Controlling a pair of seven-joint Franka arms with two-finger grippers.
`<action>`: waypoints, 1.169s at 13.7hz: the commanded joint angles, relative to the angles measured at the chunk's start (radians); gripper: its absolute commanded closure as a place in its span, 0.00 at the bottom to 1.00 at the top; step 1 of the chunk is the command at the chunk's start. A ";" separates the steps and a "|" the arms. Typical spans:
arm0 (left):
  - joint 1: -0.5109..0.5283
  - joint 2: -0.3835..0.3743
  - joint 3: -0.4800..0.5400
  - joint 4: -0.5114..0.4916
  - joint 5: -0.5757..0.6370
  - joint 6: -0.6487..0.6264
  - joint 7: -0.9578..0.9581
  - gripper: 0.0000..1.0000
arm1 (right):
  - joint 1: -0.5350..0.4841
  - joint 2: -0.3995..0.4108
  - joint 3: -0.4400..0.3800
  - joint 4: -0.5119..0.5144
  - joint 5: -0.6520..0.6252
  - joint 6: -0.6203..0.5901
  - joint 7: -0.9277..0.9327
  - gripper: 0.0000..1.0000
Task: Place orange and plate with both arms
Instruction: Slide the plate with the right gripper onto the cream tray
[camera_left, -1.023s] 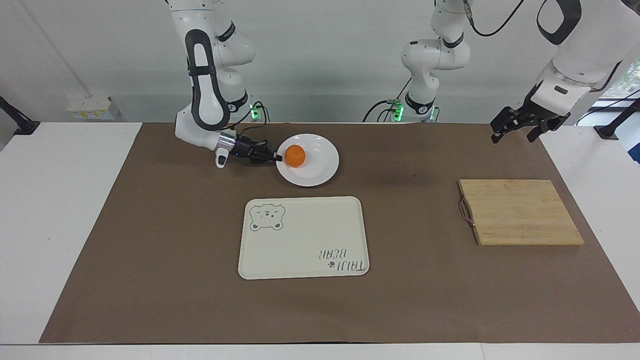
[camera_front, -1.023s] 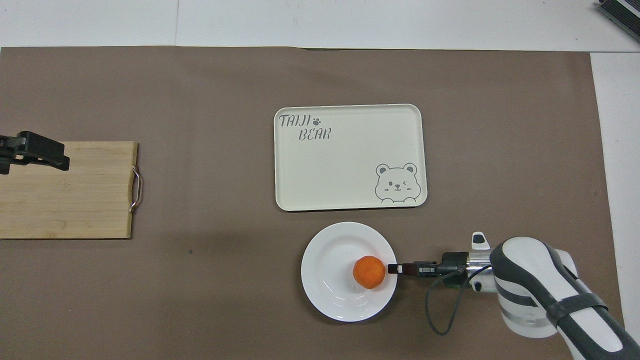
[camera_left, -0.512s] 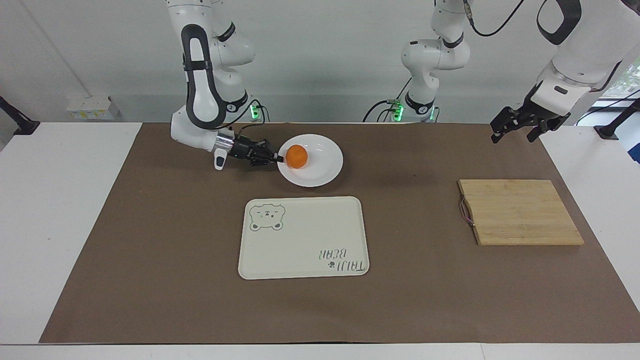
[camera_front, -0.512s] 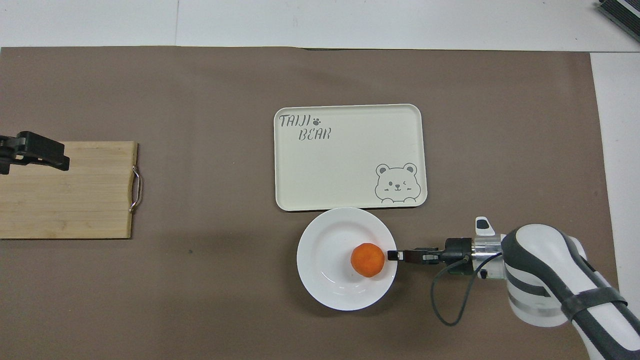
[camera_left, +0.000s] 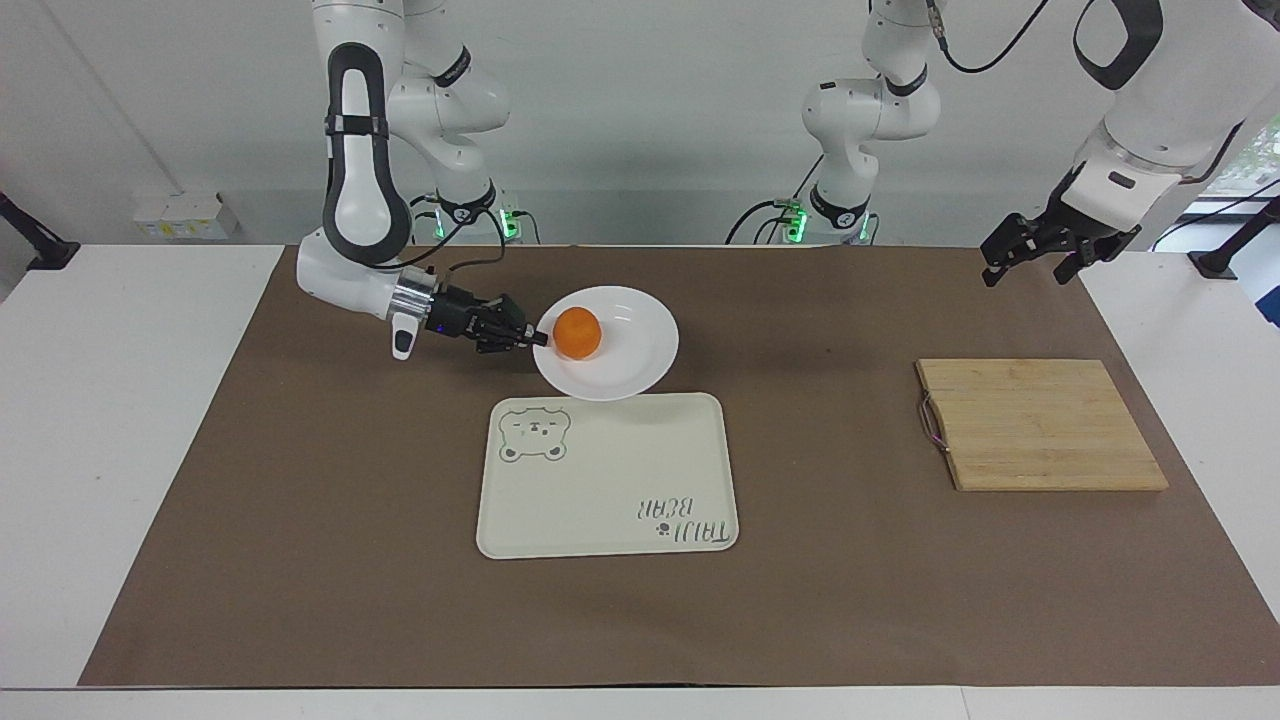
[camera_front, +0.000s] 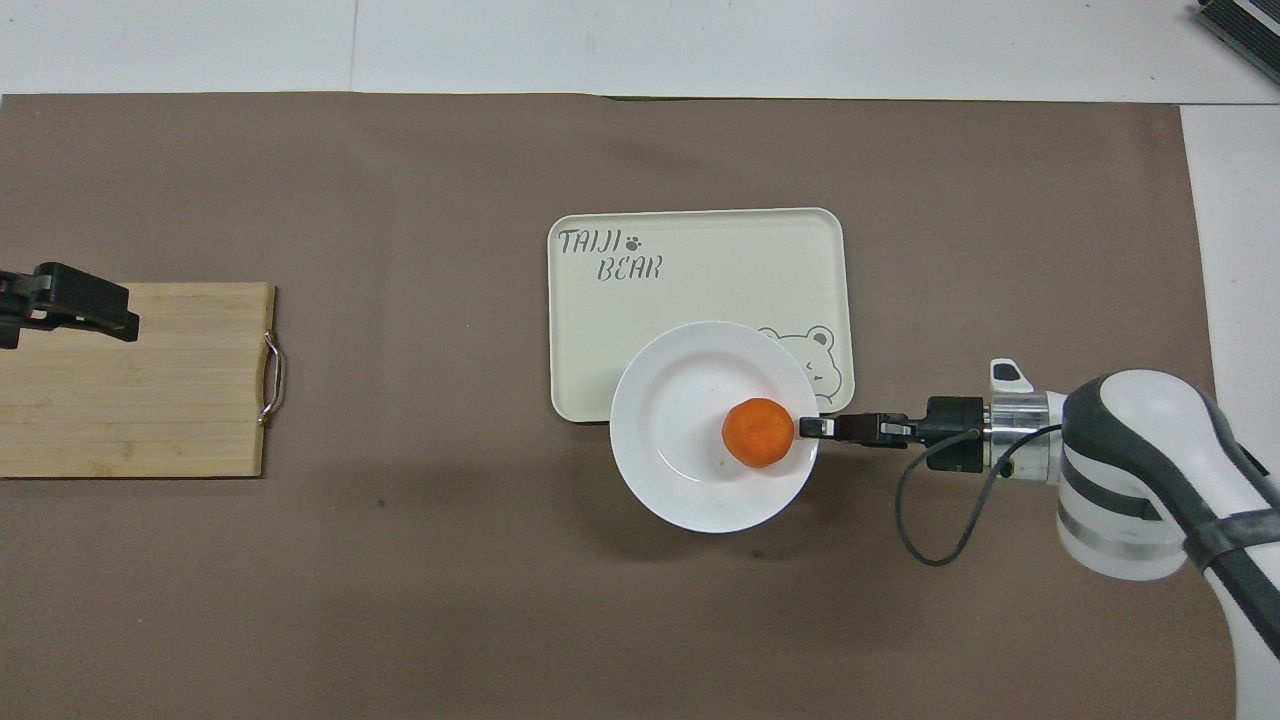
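Note:
The white plate (camera_left: 632, 345) carries the orange (camera_left: 577, 333) near its rim toward the right arm's end. My right gripper (camera_left: 538, 339) is shut on that rim and holds the plate level in the air, over the edge of the cream bear tray (camera_left: 600, 490) nearer to the robots. In the overhead view the plate (camera_front: 680, 440) covers part of the tray's bear drawing, with the orange (camera_front: 759, 432) beside the right gripper (camera_front: 806, 428). My left gripper (camera_left: 1028, 268) waits open and empty in the air at the left arm's end, over the cutting board in the overhead view (camera_front: 100, 310).
The cream tray (camera_front: 700, 270) lies mid-table on the brown mat. A bamboo cutting board (camera_left: 1040, 425) with a metal handle lies toward the left arm's end, also in the overhead view (camera_front: 150, 400).
My right gripper has lifted the plate with the orange off the mat and carried it away from the robots, over the tray's near edge. The left arm has not moved.

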 joint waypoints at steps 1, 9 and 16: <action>0.005 0.008 0.000 0.020 -0.005 -0.021 -0.008 0.00 | -0.029 0.120 0.005 0.191 -0.057 -0.043 0.126 1.00; 0.005 0.008 0.000 0.020 -0.005 -0.021 -0.008 0.00 | -0.011 0.380 0.006 0.517 -0.054 -0.020 0.214 1.00; 0.005 0.008 0.000 0.020 -0.005 -0.023 -0.008 0.00 | 0.001 0.436 0.008 0.517 -0.057 0.035 0.130 1.00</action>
